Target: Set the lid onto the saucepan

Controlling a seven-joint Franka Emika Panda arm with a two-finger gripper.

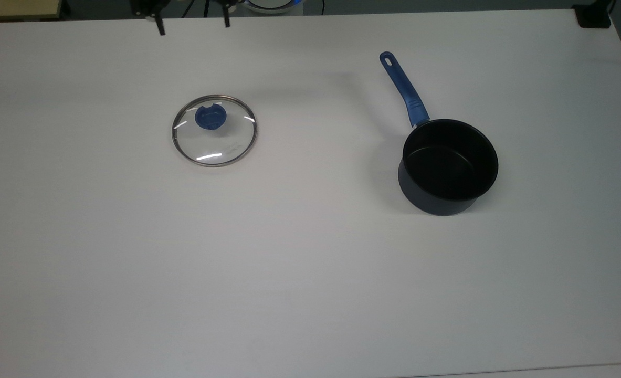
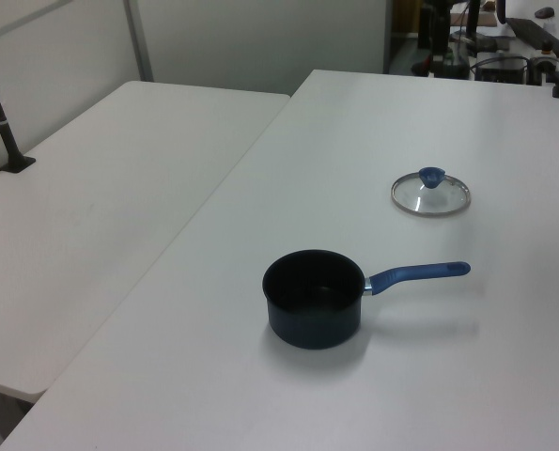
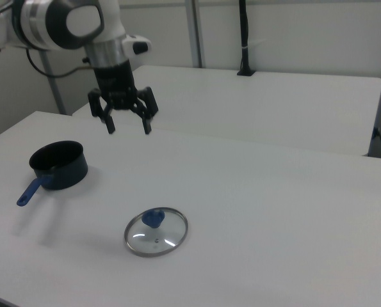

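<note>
Tool hangs in the air above the counter, fingers spread wide, holding nothing. In the right view it sits high, up and to the right view's left of the lid, between lid and pan but well clear of both. In the top view its two fingertips poke in at the upper edge, above and to the top view's left of the lid.

Lid lies flat on the counter, knob up, well apart from the pan. Pan stands upright and open, handle pointing toward the top view's upper edge.

Step in hand, as judged: approach to grasp the lid. To do it well:
- centre the tool over the knob, not the glass;
- straddle the knob, fingers kept spread until they are down at its level;
- come straight down, since the rim is thin and the glass slick;
- pinch the knob firmly and lift level, so the lid does not swing.

Later seating likely needs the lid centred over the pan mouth.

Count: lid 1; pan 1; tool 1, with 2 fingers; counters 2, the second alongside.
</note>
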